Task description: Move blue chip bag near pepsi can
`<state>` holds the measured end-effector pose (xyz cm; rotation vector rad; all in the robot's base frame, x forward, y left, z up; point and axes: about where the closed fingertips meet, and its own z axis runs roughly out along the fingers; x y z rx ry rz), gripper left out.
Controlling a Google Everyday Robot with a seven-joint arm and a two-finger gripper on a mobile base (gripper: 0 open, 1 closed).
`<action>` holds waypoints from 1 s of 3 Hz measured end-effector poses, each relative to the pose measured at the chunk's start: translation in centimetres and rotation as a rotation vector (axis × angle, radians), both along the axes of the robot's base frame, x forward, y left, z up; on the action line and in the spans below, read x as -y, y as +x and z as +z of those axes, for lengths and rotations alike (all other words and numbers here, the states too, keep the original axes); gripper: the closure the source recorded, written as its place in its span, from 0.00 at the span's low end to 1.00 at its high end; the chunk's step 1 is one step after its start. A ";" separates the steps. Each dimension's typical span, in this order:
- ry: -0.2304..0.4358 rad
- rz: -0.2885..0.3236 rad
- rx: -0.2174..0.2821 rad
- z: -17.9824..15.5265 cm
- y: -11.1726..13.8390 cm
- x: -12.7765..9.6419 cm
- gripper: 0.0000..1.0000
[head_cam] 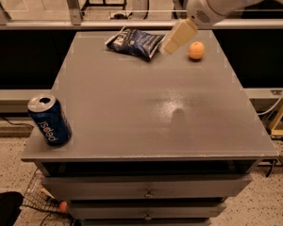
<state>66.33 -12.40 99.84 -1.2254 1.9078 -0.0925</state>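
Table (146, 126): grey top, the pepsi can (49, 120) stands upright on its near-left corner. Taking the can as reference for everything below.

Arm (217, 1): white, comes in from the far right, well apart from the can.

Blue chip bag (134, 42): lying flat at the far edge, diagonally across the whole top from the can, so nowhere near its goal yet.

Gripper (172, 42): cream, angled down, just beside the bag's edge on the side away from the can. I can't tell if it's touching the bag. Open or closed: can't tell from here.

Orange (196, 50): further from the can than the gripper, just beyond it.

Handling, my read:
- Bag looks light, puffy, crinkly; film will be slick and will deform under a squeeze.
- Contents fragile, so I'd go easy on force.
- I'd pinch the white sealed edge or a corner nearest the gripper, not the fat middle: less to crush, less slip.
- A light bag may swing or twist in transit, so I'd carry low.
- Set down beside the can without nudging it; it sits close to the table edge.
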 end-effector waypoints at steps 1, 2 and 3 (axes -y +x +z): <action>0.027 0.020 -0.022 -2.8 4.8 -2.2 0.00; 0.060 0.039 -0.049 -5.4 8.2 -4.1 0.00; 0.104 0.056 -0.072 -7.6 10.9 -5.8 0.00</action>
